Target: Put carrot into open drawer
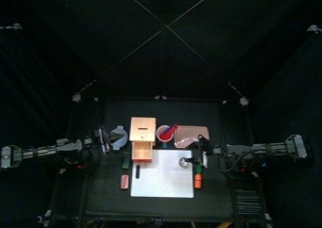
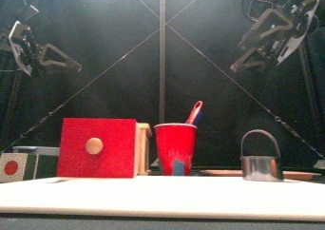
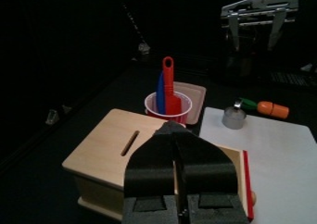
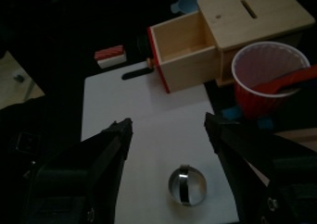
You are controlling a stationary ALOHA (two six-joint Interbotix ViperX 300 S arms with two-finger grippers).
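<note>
Orange-red carrot (image 1: 199, 182) lies just off the white sheet (image 1: 164, 183), at the sheet's right edge in my top view, well apart from the drawer (image 4: 186, 44). From the left wrist camera I see its green end pointing toward the small metal cutter (image 3: 234, 117), which stands just beside it on the sheet.

Drawer is pulled out of the tan wooden box (image 1: 142, 131) toward the front of the desk (image 1: 107, 199); its red front panel with a round knob faces the front camera. Red cup (image 2: 176, 148) stands next to the box, with a red-and-blue utensil (image 2: 195, 112) leaning in it. A darker red stick (image 4: 111, 54) lies off the sheet's left side.

Left gripper (image 3: 180, 140) hangs above the box with its jaws pressed together, nothing between them. Right gripper (image 4: 168, 122) hovers over the sheet with jaws spread wide, holding nothing. In the front view both arms sit high above the things.
</note>
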